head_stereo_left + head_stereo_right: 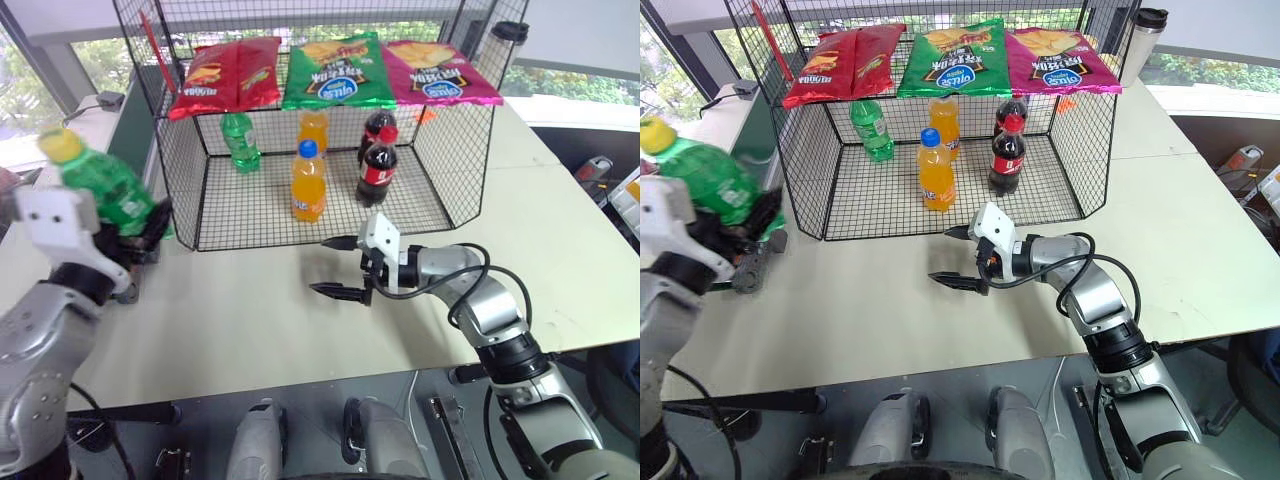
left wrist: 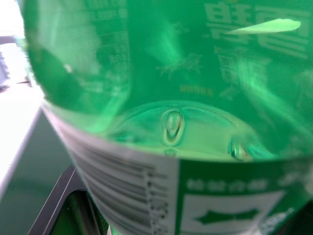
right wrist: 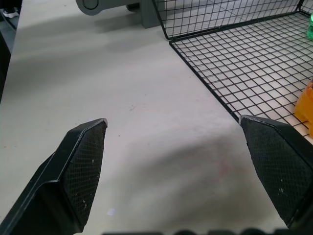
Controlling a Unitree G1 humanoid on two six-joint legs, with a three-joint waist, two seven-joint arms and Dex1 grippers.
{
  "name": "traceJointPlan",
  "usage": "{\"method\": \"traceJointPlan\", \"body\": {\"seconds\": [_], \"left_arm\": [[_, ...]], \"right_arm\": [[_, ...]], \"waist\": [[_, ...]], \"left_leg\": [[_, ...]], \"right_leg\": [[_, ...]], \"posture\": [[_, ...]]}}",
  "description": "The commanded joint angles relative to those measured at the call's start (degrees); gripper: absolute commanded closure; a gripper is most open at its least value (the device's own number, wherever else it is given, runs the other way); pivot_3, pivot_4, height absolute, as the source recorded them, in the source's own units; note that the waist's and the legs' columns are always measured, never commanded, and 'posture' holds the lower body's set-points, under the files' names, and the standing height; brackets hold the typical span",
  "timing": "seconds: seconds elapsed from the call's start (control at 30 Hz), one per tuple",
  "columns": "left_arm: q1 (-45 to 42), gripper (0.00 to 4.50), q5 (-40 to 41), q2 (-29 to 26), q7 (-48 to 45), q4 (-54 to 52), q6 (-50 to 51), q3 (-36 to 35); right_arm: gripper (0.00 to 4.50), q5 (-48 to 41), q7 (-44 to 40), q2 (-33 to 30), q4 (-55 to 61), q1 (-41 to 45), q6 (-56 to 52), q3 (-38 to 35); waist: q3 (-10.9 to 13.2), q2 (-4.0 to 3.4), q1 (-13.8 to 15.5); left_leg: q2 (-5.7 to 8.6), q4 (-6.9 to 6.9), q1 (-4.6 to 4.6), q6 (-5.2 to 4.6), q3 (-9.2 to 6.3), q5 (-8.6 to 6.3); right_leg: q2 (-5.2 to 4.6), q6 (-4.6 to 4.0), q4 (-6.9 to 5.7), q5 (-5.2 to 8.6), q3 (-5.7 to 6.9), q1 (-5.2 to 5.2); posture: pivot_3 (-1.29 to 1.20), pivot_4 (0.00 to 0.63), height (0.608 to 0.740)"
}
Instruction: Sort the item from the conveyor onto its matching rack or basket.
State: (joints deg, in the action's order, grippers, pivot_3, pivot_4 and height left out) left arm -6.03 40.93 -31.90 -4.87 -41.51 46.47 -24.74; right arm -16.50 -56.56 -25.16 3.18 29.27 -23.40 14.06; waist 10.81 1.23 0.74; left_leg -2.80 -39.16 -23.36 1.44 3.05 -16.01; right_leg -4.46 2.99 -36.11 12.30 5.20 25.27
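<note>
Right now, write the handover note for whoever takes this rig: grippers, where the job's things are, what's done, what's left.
Left gripper: shut on the green bottle with the yellow cap, held tilted in the air to the left of the wire cage, outside its left wall.
Right gripper: open and holding nothing, over the table in front of the cage.
Conveyor: its end shows beside the left gripper.
In the cage: another green bottle, two orange bottles, two cola bottles; chip bags hang above.
Done: bottle picked up.
Left: carry it into the cage, probably beside the green bottle, and release.
</note>
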Motion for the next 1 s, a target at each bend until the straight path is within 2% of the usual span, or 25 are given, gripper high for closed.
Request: {"method": "traceJointPlan", "body": {"seconds": [0.03, 0.23, 0.43, 0.67, 1.0], "left_arm": [[-3.57, 1.7, -6.05, 0.76, -0.25, 2.74, -3.88, 7.34], [-11.32, 1.7, -17.06, 7.47, 1.59, 14.29, -10.69, 19.37], [-19.49, 1.7, -26.49, 13.63, 4.78, 28.1, -15.66, 24.68], [-25.68, 1.7, -30.92, 17.47, 4.56, 41.94, -20.47, 23.99], [-29.45, 1.7, -32.69, 19.75, 3.96, 50.85, -24.11, 22.81]], "right_arm": [[0.0, -0.31, 0.66, -0.44, 2.73, 0.19, 0.0, -1.25], [0.0, 0.4, 1.69, -1.38, 3.18, -0.22, -0.24, -1.09], [0.0, 0.92, 3.13, -1.99, 4.17, -0.71, -0.9, -1.57], [0.0, 1.91, 6.29, -1.37, 4.08, -0.96, -0.63, -1.96], [0.0, 4.53, 12.35, 1.24, 0.9, 0.92, 0.54, -2.97]], "waist": [[0.0, 0.0, -0.02], [0.0, 0.0, -0.01], [0.0, 0.0, 0.12], [0.0, 0.01, -0.14], [0.0, 0.01, 0.01]], "left_leg": [[0.0, 0.0, 0.0, 0.0, 0.0, 0.0], [-0.04, 0.02, 0.0, 0.0, -0.01, 0.0], [-0.02, 0.01, -0.03, 0.0, 0.01, 0.0], [-0.03, 0.04, -0.02, -0.01, 0.02, 0.01], [-0.02, 0.02, -0.04, -0.01, 0.04, 0.01]], "right_leg": [[0.01, 0.0, 0.0, 0.0, 0.0, 0.01], [0.08, 0.01, -0.03, -0.01, 0.01, 0.04], [0.05, 0.04, -0.01, -0.02, 0.01, 0.03], [0.06, 0.05, -0.05, -0.03, 0.02, 0.07], [0.03, 0.06, -0.04, -0.03, 0.03, 0.06]], "posture": [[0.0, 0.15, 0.74], [0.0, 0.15, 0.74], [0.0, 0.15, 0.74], [0.0, 0.15, 0.74], [0.0, 0.15, 0.74]]}}
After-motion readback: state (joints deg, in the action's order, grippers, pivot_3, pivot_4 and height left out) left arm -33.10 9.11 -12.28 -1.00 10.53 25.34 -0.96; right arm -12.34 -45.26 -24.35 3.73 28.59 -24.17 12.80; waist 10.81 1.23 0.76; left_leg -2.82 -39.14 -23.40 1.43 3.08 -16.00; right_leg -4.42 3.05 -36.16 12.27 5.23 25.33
